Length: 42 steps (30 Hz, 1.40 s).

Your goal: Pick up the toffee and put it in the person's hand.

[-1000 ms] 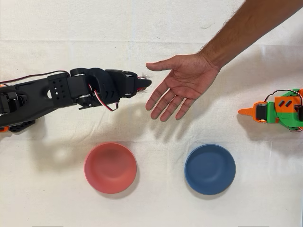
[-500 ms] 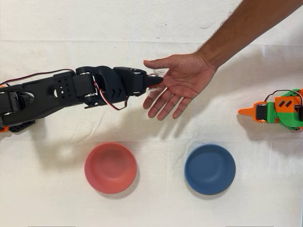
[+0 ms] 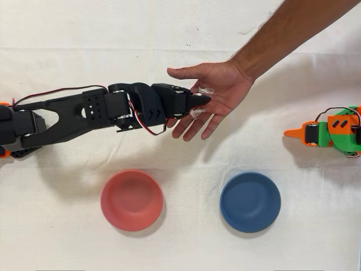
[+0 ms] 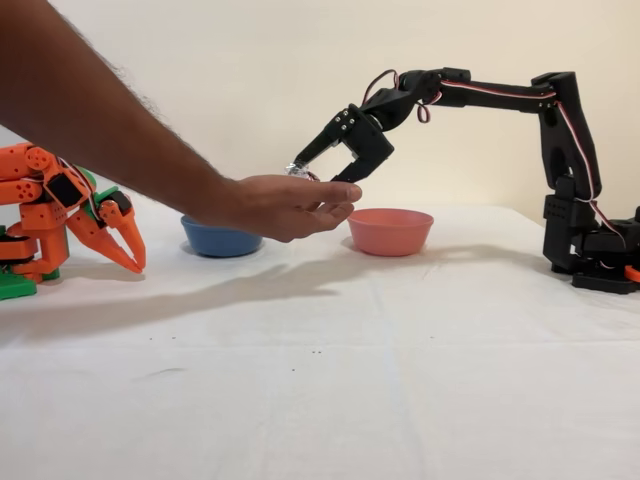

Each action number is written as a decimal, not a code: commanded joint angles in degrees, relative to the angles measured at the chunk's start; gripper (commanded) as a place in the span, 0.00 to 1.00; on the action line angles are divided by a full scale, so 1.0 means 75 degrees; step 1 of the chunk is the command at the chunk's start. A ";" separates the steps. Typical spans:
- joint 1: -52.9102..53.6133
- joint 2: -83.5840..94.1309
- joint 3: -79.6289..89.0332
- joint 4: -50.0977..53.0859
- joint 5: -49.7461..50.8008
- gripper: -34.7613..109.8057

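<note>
The black arm's gripper (image 3: 202, 99) reaches over the person's hand (image 3: 217, 93), its fingers narrowly parted around the toffee (image 4: 299, 169), which sits pinched at the tips just above the open palm. Beyond the hand, a pink bowl (image 3: 131, 200) and a blue bowl (image 3: 250, 202) sit on the white tablecloth (image 3: 180, 243). No writing is legible.

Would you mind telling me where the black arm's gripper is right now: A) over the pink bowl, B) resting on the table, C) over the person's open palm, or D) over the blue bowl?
C: the gripper hangs above the hand, well away from both bowls; the side view also shows it just above the hand.
</note>
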 commanded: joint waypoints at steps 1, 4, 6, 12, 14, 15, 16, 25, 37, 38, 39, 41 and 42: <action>0.0047 0.0246 -0.0738 -0.0258 0.0105 0.34; 0.0094 0.0187 -0.0797 -0.0352 0.0129 0.34; 0.0117 0.0164 -0.0820 -0.0445 0.0152 0.34; 0.0176 0.0105 -0.1020 -0.0516 0.0152 0.34; 0.0176 0.0094 -0.1020 -0.0492 0.0152 0.34; 0.0176 0.0094 -0.1008 -0.0492 0.0164 0.34; 0.0176 0.0094 -0.0996 -0.0480 0.0164 0.34; 0.0129 0.0129 -0.0879 -0.0668 0.0000 0.37; 0.0070 0.0410 -0.0551 -0.0785 -0.0059 0.39; 0.0059 0.0445 -0.0516 -0.0773 -0.0070 0.39; 0.0059 0.0504 -0.0480 -0.0750 -0.0082 0.39; 0.0059 0.0621 -0.0398 -0.0680 -0.0117 0.39; 0.0059 0.0691 -0.0328 -0.0633 -0.0129 0.39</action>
